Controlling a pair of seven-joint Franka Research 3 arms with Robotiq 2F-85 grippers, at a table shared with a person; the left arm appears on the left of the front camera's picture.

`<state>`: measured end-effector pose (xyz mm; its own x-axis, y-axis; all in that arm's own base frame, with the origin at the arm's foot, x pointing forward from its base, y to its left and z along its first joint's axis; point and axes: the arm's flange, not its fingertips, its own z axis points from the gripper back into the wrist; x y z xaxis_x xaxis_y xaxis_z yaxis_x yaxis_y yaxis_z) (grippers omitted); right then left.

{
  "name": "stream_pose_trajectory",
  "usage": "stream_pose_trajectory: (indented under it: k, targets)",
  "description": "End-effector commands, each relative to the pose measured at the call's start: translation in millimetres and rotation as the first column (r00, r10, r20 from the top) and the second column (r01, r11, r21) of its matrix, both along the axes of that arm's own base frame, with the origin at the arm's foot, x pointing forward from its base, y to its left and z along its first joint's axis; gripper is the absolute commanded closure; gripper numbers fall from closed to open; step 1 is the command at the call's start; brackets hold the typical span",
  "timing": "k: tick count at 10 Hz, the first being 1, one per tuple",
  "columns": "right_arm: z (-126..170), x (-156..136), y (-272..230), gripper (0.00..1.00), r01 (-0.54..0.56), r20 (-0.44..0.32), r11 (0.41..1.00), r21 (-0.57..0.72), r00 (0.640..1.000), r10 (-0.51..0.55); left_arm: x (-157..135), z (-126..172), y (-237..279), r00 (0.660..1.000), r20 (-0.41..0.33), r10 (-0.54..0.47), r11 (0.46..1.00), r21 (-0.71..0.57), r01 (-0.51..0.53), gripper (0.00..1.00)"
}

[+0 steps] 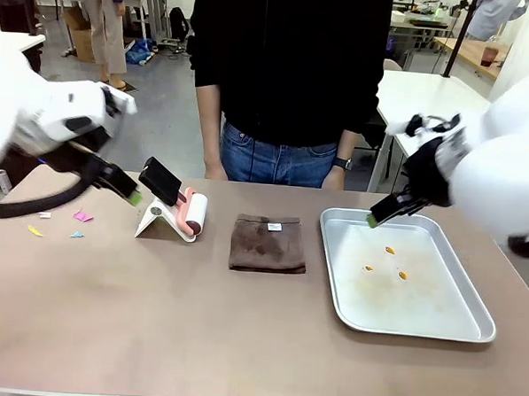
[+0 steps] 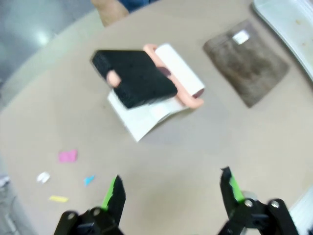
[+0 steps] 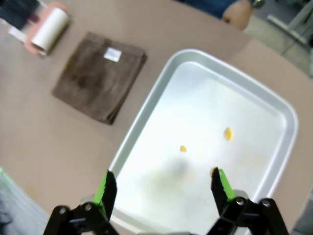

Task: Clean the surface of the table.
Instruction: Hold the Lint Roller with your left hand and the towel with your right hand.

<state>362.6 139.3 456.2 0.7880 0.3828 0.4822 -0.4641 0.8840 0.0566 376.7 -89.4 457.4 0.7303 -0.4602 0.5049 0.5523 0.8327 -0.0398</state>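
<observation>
The tan-brown table (image 1: pixel 196 327) spans the front view. Small paper scraps lie on its left part: pink (image 1: pixel 83 216), yellow (image 1: pixel 35 231) and blue (image 1: pixel 76 234). My left gripper (image 1: pixel 132 194) hovers open just left of a lint roller (image 1: pixel 182 209) with a pink frame and black handle on a white stand. In the left wrist view the left gripper (image 2: pixel 172 186) is open above bare table, with the roller (image 2: pixel 146 83) ahead and the scraps (image 2: pixel 67 155) to its left. My right gripper (image 3: pixel 164 178) hangs open and empty over the silver tray (image 3: pixel 274 110).
A folded brown cloth (image 1: pixel 268 243) lies mid-table. The silver tray (image 1: pixel 471 329) at the right holds three orange crumbs (image 1: pixel 390 251). A person stands at the far edge with hands (image 1: pixel 214 171) resting near the table rim.
</observation>
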Motion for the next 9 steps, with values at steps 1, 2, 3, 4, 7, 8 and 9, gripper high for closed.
stream_pose_trajectory:
  k: [1,2,3,4,7,8,9]
  targets:
    - [36,-16,-23,0.00,0.012,-0.099,0.989,0.147,0.995,0.003,-36,15,48,0.998,-0.023,-0.064,0.996,-0.057,0.062,0.00]
    - [48,-25,-35,0.00,0.014,-0.139,0.977,0.214,0.990,0.016,-38,23,75,0.996,-0.040,-0.076,0.987,-0.146,0.069,0.00]
    - [57,-39,-50,0.00,0.052,-0.159,0.958,0.283,0.987,-0.006,-41,30,107,0.992,-0.052,-0.111,0.961,-0.260,0.094,0.00]
    - [63,-56,-71,0.00,0.070,-0.175,0.920,0.385,0.985,-0.002,-43,30,144,0.987,-0.065,-0.145,0.913,-0.394,0.108,0.00]
    - [54,-109,-170,0.00,0.246,-0.186,0.701,0.669,0.969,-0.163,-42,-1,239,0.980,-0.089,-0.178,0.739,-0.669,0.074,0.00]
    - [42,-113,-202,0.00,0.321,-0.228,0.647,0.692,0.947,-0.226,-36,-8,244,0.982,-0.088,-0.167,0.676,-0.736,0.049,0.00]
    - [25,-109,-235,0.00,0.379,-0.300,0.580,0.721,0.926,-0.231,-29,-13,243,0.985,-0.091,-0.144,0.622,-0.783,0.018,0.00]
